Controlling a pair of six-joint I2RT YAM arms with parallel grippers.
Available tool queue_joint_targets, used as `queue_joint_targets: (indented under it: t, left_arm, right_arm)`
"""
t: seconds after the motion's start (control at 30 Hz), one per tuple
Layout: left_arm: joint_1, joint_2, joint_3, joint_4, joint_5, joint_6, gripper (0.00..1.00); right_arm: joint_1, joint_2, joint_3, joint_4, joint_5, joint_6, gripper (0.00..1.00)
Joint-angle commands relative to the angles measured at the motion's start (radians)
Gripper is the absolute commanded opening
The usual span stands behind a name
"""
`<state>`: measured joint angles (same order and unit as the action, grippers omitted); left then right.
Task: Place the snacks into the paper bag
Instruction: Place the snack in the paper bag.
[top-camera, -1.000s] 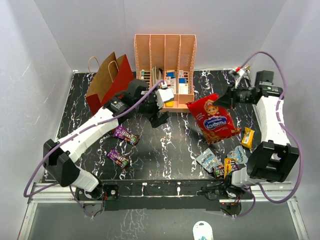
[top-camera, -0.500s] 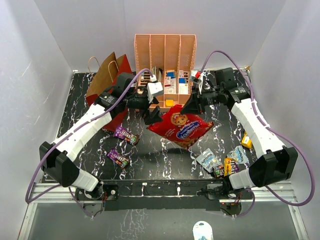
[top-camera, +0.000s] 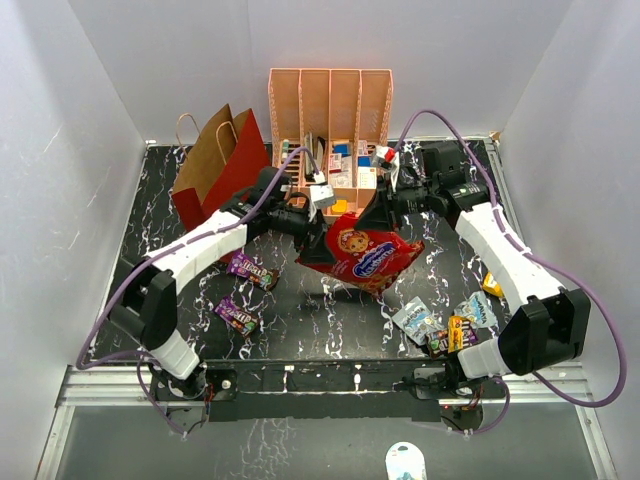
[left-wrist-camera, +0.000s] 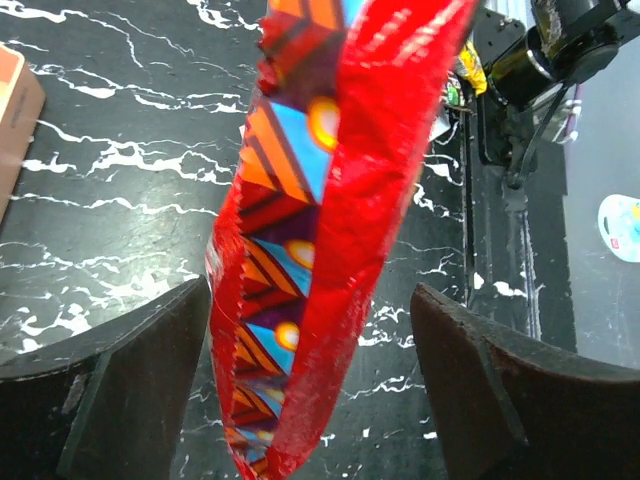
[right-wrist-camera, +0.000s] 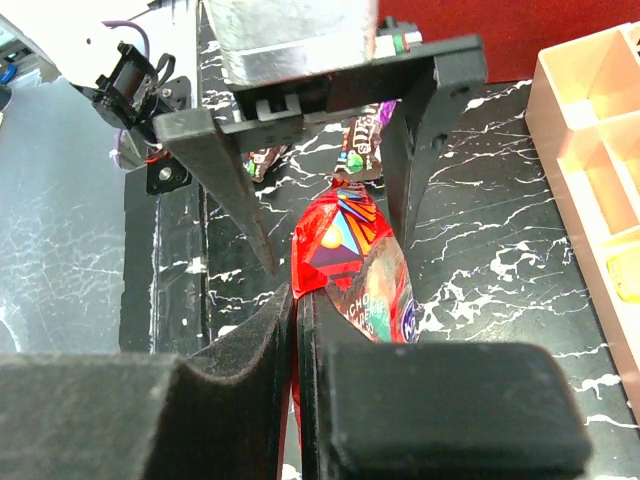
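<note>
Paper bag (top-camera: 222, 165) sits at rear left of table (top-camera: 300, 300), dark red outside, brown side and handles showing, well apart from the chip bag. Two purple candy bars (top-camera: 250, 268) (top-camera: 238, 316) lie on the table front-left, just beside the left arm. Left gripper (top-camera: 308, 238) at table centre, jaws spread wide; in the left wrist view both fingers (left-wrist-camera: 130, 370) stand either side of the red chip bag (left-wrist-camera: 330, 230) with gaps, not touching it. Chip bag (top-camera: 365, 258) is mid-table in front of the peach organizer (top-camera: 330, 110), tilted, printed face up. Right gripper (top-camera: 385, 210) is at the bag's rear-right edge; in the right wrist view its fingers (right-wrist-camera: 250, 350) are clamped together on the crinkled red edge, bag (right-wrist-camera: 350, 270) running away from them toward the left gripper's open fingers. Front-right: blue-grey pouches (top-camera: 416, 320) (top-camera: 476, 310) and a yellow-dark packet (top-camera: 450, 335) close together on the table, another yellow packet (top-camera: 492, 286) just beside the right arm, partly hidden
</note>
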<state>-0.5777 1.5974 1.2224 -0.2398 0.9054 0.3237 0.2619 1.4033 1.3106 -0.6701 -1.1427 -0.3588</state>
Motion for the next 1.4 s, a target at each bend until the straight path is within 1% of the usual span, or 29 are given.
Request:
queue_joint_targets:
  t: [0.0, 0.13, 0.2, 0.23, 0.3, 0.47, 0.6, 0.73, 0.77, 0.8, 0.83, 0.87, 0.93, 0.97, 1.0, 1.1, 1.17, 1.37]
  left_arm:
    - [0.002, 0.044, 0.035, 0.081, 0.135, -0.051, 0.74]
    - [0.003, 0.099, 0.090, 0.039, 0.182, -0.065, 0.54]
    - [0.002, 0.112, 0.110, 0.014, 0.192, -0.058, 0.47]
    - [0.002, 0.114, 0.113, 0.006, 0.193, -0.054, 0.46]
    - [0.002, 0.110, 0.114, 0.010, 0.198, -0.055, 0.40]
    - [0.002, 0.092, 0.121, 0.006, 0.212, -0.054, 0.18]
    - [0.002, 0.066, 0.137, -0.036, 0.193, -0.006, 0.00]
    - [0.001, 0.028, 0.154, -0.084, 0.145, 0.025, 0.00]
    - [0.002, 0.017, 0.159, -0.100, 0.133, 0.037, 0.00]
    - [0.002, 0.004, 0.167, -0.115, 0.114, 0.047, 0.00]
    - [0.001, -0.010, 0.171, -0.128, 0.098, 0.056, 0.00]
    - [0.002, -0.024, 0.175, -0.141, 0.085, 0.062, 0.00]
    - [0.003, -0.055, 0.186, -0.166, 0.056, 0.075, 0.00]
    - [0.004, -0.076, 0.190, -0.180, 0.037, 0.080, 0.00]
    - [0.005, -0.096, 0.195, -0.190, 0.015, 0.085, 0.00]
    - [0.009, -0.139, 0.218, -0.224, -0.064, 0.093, 0.00]
    - [0.019, -0.156, 0.249, -0.252, -0.126, 0.084, 0.00]
    - [0.047, -0.200, 0.362, -0.333, -0.247, 0.064, 0.00]
  right_arm:
    - [0.007, -0.035, -0.016, 0.107, -0.051, 0.020, 0.08]
    - [0.009, -0.042, -0.039, 0.115, -0.044, 0.017, 0.08]
    - [0.009, -0.047, -0.049, 0.118, -0.035, 0.012, 0.08]
    - [0.009, -0.049, -0.054, 0.116, -0.030, 0.009, 0.08]
    - [0.009, -0.052, -0.065, 0.116, -0.023, 0.003, 0.08]
    - [0.009, -0.066, -0.090, 0.127, -0.011, 0.001, 0.08]
    - [0.009, -0.079, -0.100, 0.140, 0.024, 0.019, 0.08]
    - [0.008, -0.092, -0.096, 0.140, 0.083, 0.036, 0.10]
    - [0.007, -0.096, -0.094, 0.140, 0.105, 0.043, 0.14]
    - [0.008, -0.098, -0.091, 0.140, 0.127, 0.052, 0.20]
    - [0.008, -0.101, -0.086, 0.137, 0.147, 0.055, 0.28]
    - [0.007, -0.104, -0.083, 0.133, 0.165, 0.057, 0.43]
    - [0.005, -0.113, -0.081, 0.131, 0.193, 0.066, 0.61]
    - [0.003, -0.119, -0.079, 0.130, 0.206, 0.070, 0.69]
    - [0.001, -0.124, -0.077, 0.129, 0.218, 0.073, 0.74]
    - [-0.016, -0.141, -0.067, 0.122, 0.234, 0.077, 0.78]
    - [-0.037, -0.155, -0.061, 0.124, 0.235, 0.087, 0.79]
    - [-0.129, -0.199, -0.041, 0.151, 0.187, 0.143, 0.81]
